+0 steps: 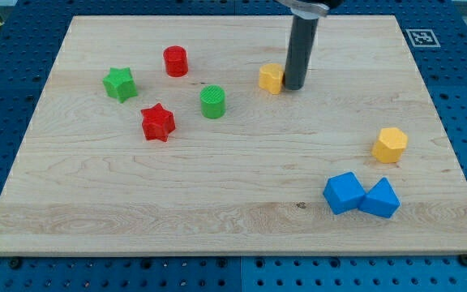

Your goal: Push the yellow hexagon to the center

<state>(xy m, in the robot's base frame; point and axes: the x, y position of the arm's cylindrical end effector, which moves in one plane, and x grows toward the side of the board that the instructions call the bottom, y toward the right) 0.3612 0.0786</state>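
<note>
My tip (pixel 293 86) is resting on the wooden board (pixel 217 219), touching the right side of a small yellow block (pixel 272 78) near the view's top centre; I carry no pincer, only this rod. The yellow hexagon (pixel 390 144) is sitting well apart at the view's right, above two touching blue blocks (pixel 361 195). A red cylinder (pixel 175 61), green star (pixel 120 83), green cylinder (pixel 212 102) and red star (pixel 158 122) are lying at left. A square black-and-white marker (pixel 421 36), no readable writing, is showing at the board's top-right corner.
</note>
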